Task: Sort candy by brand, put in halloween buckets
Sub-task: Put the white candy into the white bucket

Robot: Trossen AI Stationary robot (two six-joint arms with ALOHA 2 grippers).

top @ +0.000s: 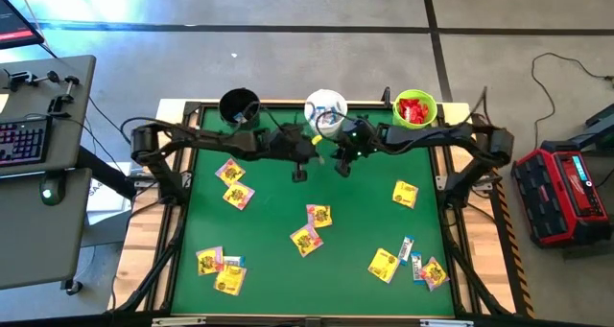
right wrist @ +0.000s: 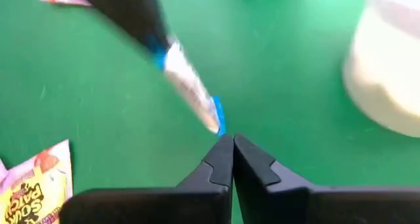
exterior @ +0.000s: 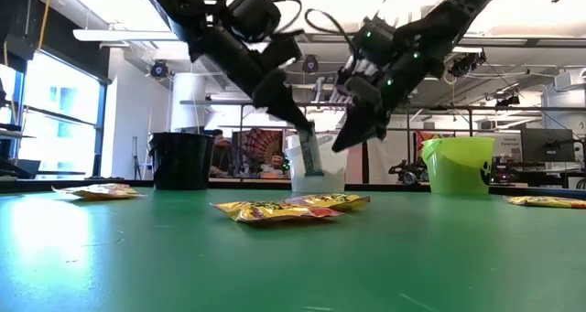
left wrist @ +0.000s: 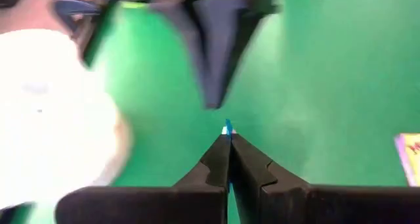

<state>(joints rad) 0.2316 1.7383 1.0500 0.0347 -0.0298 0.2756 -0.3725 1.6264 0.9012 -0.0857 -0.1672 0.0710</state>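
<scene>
both arms reach in over the far middle of the green worktop (top: 288, 202), their tips close together just near of the white pail (top: 326, 109); the left pincer (top: 299, 175) is pressed together on a slim white-and-blue packet (right wrist: 190, 86), which the right wrist view shows hanging from its tip with a blue end toward the right pincer; in the left wrist view only a sliver of blue shows between the fingers (left wrist: 216, 165); the right pincer (top: 342, 167) is pressed together too, just beside the packet's free end, and whether it touches the packet cannot be told; in the low view the packet (exterior: 309, 152) hangs above the worktop in front of the white pail; the black pail (top: 238, 106) stands at the far left; the lime pail (top: 415, 108) at the far right holds red packets (top: 413, 108); yellow packets (top: 305, 239) lie scattered across the worktop, and two more white-and-blue packets (top: 410, 247) lie at the near right among yellow ones.
</scene>
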